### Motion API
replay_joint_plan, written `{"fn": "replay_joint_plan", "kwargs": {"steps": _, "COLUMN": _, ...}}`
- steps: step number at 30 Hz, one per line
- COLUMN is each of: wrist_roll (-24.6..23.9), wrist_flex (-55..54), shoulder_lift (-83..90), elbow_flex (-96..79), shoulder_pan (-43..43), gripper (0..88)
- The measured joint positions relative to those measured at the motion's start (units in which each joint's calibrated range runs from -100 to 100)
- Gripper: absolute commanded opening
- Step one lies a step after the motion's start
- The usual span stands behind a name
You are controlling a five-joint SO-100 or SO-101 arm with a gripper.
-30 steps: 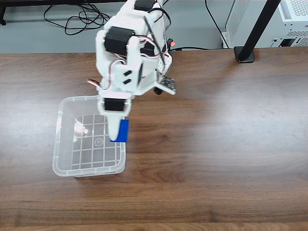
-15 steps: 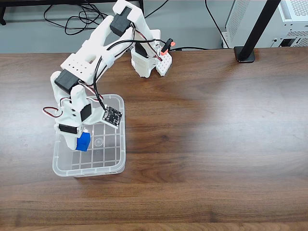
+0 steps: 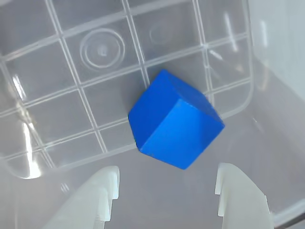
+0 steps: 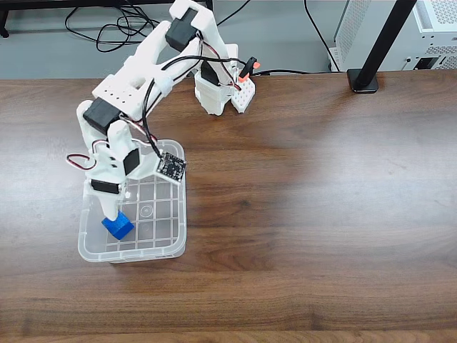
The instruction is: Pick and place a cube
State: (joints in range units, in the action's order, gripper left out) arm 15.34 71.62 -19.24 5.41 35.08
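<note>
The blue cube (image 3: 174,126) sits inside the clear plastic bin (image 3: 43,57), free of the fingers and tilted with one corner toward the camera in the wrist view. In the fixed view the cube (image 4: 118,227) is at the near-left part of the bin (image 4: 180,239). My gripper (image 3: 167,183) is open, with its two white fingertips (image 3: 107,183) spread on either side of the cube and nothing between them. From the fixed view the gripper (image 4: 111,211) points down into the bin just above the cube.
The bin stands on a brown wooden table (image 4: 307,214). My arm's base (image 4: 214,93) is at the table's back edge. A black stand foot (image 4: 363,81) sits at the back right, and cables (image 4: 121,28) lie beyond the table.
The gripper carried the cube from the bin's right rim to its left side. It has since opened, and the cube has dropped to the bin floor.
</note>
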Motion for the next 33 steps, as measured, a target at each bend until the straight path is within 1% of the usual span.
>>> {"fn": "replay_joint_plan", "kwargs": {"steps": 2, "wrist_roll": 0.00, "wrist_flex": 3.98, "shoulder_lift": 3.79, "elbow_flex": 0.00, "shoulder_pan": -1.82, "gripper": 7.0}}
{"fn": "replay_joint_plan", "kwargs": {"steps": 4, "wrist_roll": -0.05, "wrist_flex": 8.56, "shoulder_lift": 8.61, "elbow_flex": 0.00, "shoulder_pan": -4.52, "gripper": 4.6}}
{"fn": "replay_joint_plan", "kwargs": {"steps": 6, "wrist_roll": -0.26, "wrist_flex": 13.05, "shoulder_lift": 13.69, "elbow_flex": 0.00, "shoulder_pan": -8.24, "gripper": 3.9}}
{"fn": "replay_joint_plan", "kwargs": {"steps": 8, "wrist_roll": -1.46, "wrist_flex": 16.77, "shoulder_lift": 18.68, "elbow_flex": -1.17, "shoulder_pan": -12.84, "gripper": 3.6}}
{"fn": "replay_joint_plan", "kwargs": {"steps": 13, "wrist_roll": -5.79, "wrist_flex": 18.64, "shoulder_lift": 29.36, "elbow_flex": -11.17, "shoulder_pan": -24.10, "gripper": 3.5}}
{"fn": "replay_joint_plan", "kwargs": {"steps": 17, "wrist_roll": -8.82, "wrist_flex": 13.05, "shoulder_lift": 37.37, "elbow_flex": -25.05, "shoulder_pan": -30.60, "gripper": 3.5}}
{"fn": "replay_joint_plan", "kwargs": {"steps": 21, "wrist_roll": -10.44, "wrist_flex": 3.56, "shoulder_lift": 47.35, "elbow_flex": -42.07, "shoulder_pan": -35.51, "gripper": 3.5}}
{"fn": "replay_joint_plan", "kwargs": {"steps": 26, "wrist_roll": -10.59, "wrist_flex": -8.22, "shoulder_lift": 61.30, "elbow_flex": -63.78, "shoulder_pan": -38.13, "gripper": 3.6}}
{"fn": "replay_joint_plan", "kwargs": {"steps": 33, "wrist_roll": -10.59, "wrist_flex": -13.38, "shoulder_lift": 81.02, "elbow_flex": -82.88, "shoulder_pan": -38.45, "gripper": 3.5}}
